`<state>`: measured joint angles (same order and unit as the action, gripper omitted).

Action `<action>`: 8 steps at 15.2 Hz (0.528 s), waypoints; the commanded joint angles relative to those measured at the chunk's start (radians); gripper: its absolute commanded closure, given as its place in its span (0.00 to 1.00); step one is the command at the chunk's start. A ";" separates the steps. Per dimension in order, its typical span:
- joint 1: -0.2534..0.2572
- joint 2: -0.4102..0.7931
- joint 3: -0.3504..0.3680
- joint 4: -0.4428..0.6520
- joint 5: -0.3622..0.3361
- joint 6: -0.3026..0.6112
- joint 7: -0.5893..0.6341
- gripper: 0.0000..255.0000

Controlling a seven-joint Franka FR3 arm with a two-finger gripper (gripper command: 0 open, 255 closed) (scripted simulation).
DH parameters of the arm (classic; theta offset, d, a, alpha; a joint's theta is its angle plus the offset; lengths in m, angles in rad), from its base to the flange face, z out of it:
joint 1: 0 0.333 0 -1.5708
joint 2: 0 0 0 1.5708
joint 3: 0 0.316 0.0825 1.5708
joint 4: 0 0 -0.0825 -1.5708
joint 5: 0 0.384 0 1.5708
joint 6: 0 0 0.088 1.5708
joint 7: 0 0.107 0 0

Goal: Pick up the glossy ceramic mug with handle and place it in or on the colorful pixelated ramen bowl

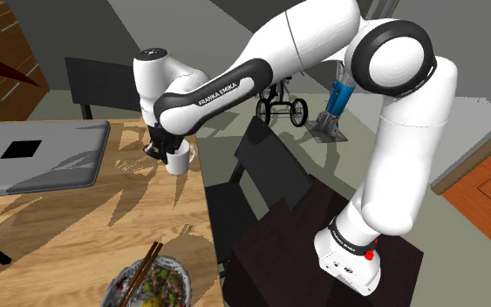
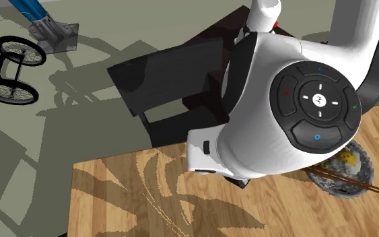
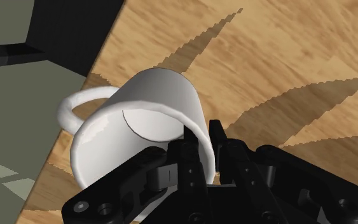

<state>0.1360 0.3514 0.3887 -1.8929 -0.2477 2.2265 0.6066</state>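
mug: white mug, centre of the wrist view, handle on the side away from the fingers, toward the table edge. In the shoulder view it is upper left of centre, at the right edge of the table, right under the hand.
gripper: gripper is pinched on the mug's wall, one finger inside the rim and one outside. It's clamping the wall, not just standing around it.
table contact: can't tell whether the base is off the wood. The mug looks tipped relative to the hand.
bowl: bowl at the bottom edge of the shoulder view, left of centre. Same table, well apart from the mug. Food inside, chopsticks leaning across the rim.
clutter: grey slab at the shoulder view's upper left, near the mug. Dark chair just off the table's right edge.
step: grasp looks made, so lift and carry is in hand.
next: raise the mug clear of the wood, travel toward the bottom of the shoulder view until over the bowl, lower, release.
watch: a rim pinch is a thin hold, so the mug may swing about the fingers. The bowl is already full, so the mug probably rests on top, tilted. Come down clear of the chopsticks.
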 commanded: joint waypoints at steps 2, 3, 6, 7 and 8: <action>-0.005 -0.022 0.006 0.016 0.014 -0.035 -0.012 1.00; -0.006 -0.029 0.007 0.021 0.018 -0.046 -0.015 1.00; -0.009 -0.048 0.012 0.037 0.031 -0.080 -0.025 1.00; -0.009 -0.054 0.013 0.043 0.034 -0.091 -0.028 1.00; -0.010 -0.059 0.015 0.049 0.038 -0.102 -0.031 1.00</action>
<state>0.1269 0.3013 0.4013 -1.8445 -0.2145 2.1334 0.5784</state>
